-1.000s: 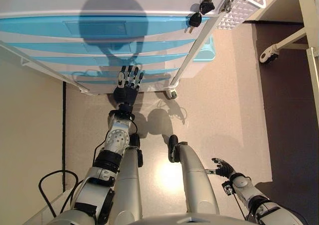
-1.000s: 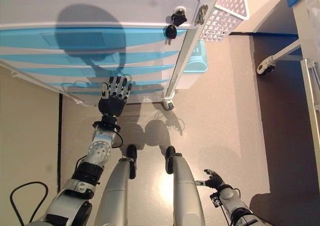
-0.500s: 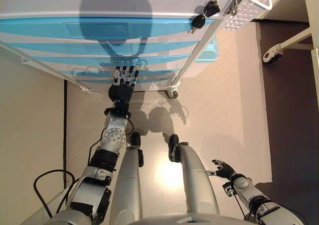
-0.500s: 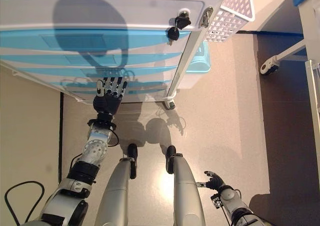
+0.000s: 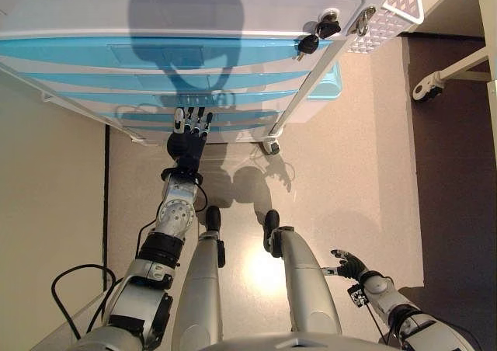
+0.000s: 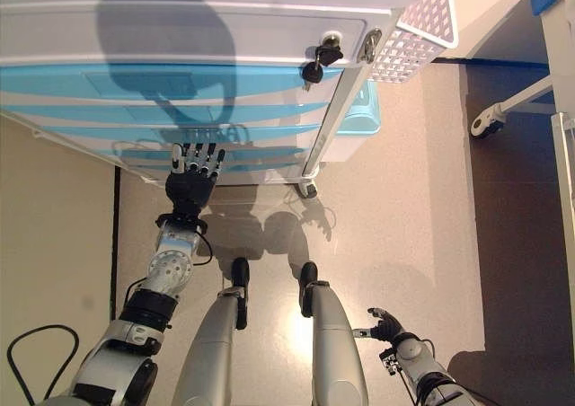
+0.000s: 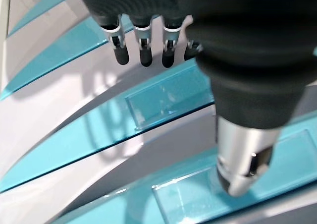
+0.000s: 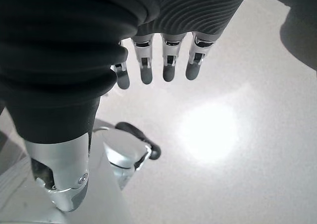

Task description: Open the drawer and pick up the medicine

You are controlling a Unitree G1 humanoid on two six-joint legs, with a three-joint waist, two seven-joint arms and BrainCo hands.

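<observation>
A white drawer cabinet [image 5: 194, 9] with several blue drawer fronts [image 5: 155, 56] stands before me, all drawers closed. My left hand [image 5: 189, 140] is open, fingers straight, reaching at the lower drawer fronts [image 6: 225, 145]. In the left wrist view its fingers [image 7: 143, 50] hover just off a blue drawer front with a clear recessed handle plate [image 7: 158, 97]. My right hand [image 5: 351, 264] hangs low by my right side, open and empty; it also shows in the right wrist view [image 8: 163, 60]. No medicine is in view.
Keys [image 5: 314, 36] hang in a lock at the cabinet's top right. A white perforated basket [image 5: 384, 13] hangs on its right side. The cabinet stands on castors [image 5: 271, 146]. Another wheeled frame [image 5: 435, 83] stands at the right.
My left hand has moved a little to the left along the lower drawer fronts. The camera has shifted a little. The right hand has not moved.
</observation>
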